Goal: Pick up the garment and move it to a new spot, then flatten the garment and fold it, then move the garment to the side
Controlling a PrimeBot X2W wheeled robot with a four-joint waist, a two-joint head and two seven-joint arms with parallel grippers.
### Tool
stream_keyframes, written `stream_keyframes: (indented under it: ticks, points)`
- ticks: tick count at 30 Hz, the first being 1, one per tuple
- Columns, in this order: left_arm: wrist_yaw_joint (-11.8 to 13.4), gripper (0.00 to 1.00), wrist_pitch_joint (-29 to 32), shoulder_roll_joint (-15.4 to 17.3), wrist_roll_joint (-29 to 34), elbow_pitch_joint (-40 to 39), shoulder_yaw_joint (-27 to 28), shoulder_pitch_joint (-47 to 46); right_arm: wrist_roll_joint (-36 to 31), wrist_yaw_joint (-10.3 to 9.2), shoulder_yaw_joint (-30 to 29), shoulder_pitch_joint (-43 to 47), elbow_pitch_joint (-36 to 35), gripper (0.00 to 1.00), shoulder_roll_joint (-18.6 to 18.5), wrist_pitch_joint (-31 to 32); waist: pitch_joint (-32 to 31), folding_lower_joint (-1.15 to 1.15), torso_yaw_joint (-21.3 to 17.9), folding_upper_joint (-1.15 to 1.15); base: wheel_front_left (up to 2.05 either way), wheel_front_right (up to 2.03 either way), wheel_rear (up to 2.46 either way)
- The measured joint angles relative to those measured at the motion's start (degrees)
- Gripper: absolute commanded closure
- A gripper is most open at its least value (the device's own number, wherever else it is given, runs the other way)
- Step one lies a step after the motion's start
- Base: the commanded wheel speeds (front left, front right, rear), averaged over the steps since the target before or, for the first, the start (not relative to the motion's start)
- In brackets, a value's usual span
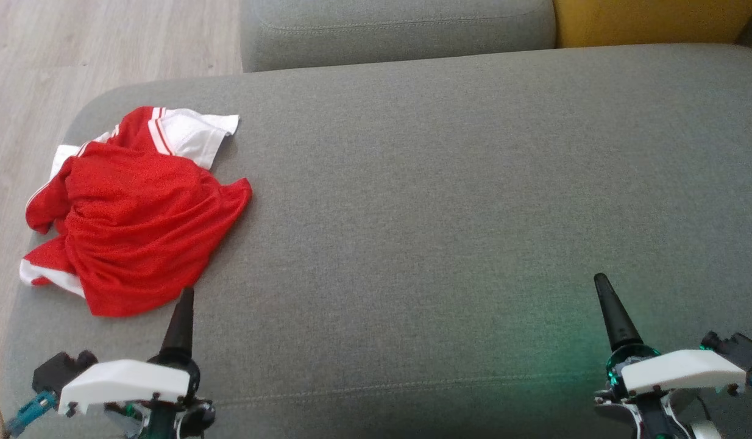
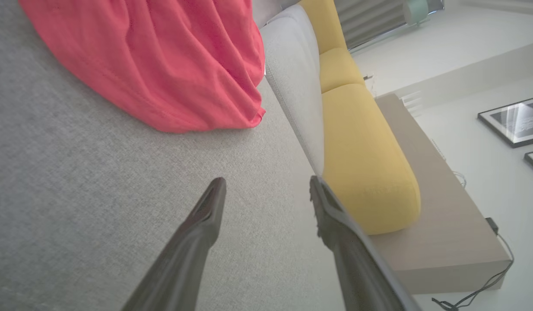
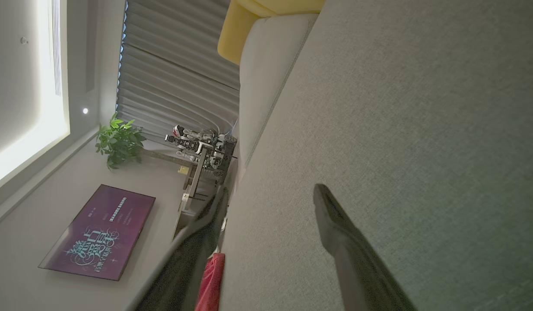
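The garment (image 1: pixel 135 207) is a red jersey with white trim. It lies crumpled on the left end of the grey sofa seat (image 1: pixel 443 213). My left gripper (image 1: pixel 184 299) hovers just in front of the garment's near hem. In the left wrist view its fingers (image 2: pixel 206 216) stand wide apart with nothing between them, and the red cloth (image 2: pixel 163 60) lies ahead of the tips. My right gripper (image 1: pixel 603 286) is far off at the lower right over bare seat. It is open and empty, its fingers (image 3: pixel 340 233) spread. A strip of the red garment (image 3: pixel 210 276) shows at that view's bottom.
A grey back cushion (image 1: pixel 400 27) and a yellow cushion (image 1: pixel 650 21) line the far side of the seat. Wooden floor (image 1: pixel 77 49) lies beyond the seat's rounded left edge, close to the garment. The middle and right of the seat are bare fabric.
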Motion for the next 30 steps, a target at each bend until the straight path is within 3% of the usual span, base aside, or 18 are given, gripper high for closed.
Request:
stream_keyframes:
  ticks: [12,30]
  points:
    - [6.3,0.00,-1.8,3.1,7.7,-3.1,-5.2,-0.1,-8.4,0.00,1.6,0.0,-1.2,0.00,0.0,-2.3,-0.6,0.00,-0.5,0.00,0.00,0.00,0.00]
    - [11.0,0.00,-4.7,4.9,20.0,-5.7,-9.1,-0.2,-21.1,0.00,3.9,0.0,-3.3,0.00,0.0,-5.3,-1.2,0.00,-1.1,0.00,0.00,0.00,0.00]
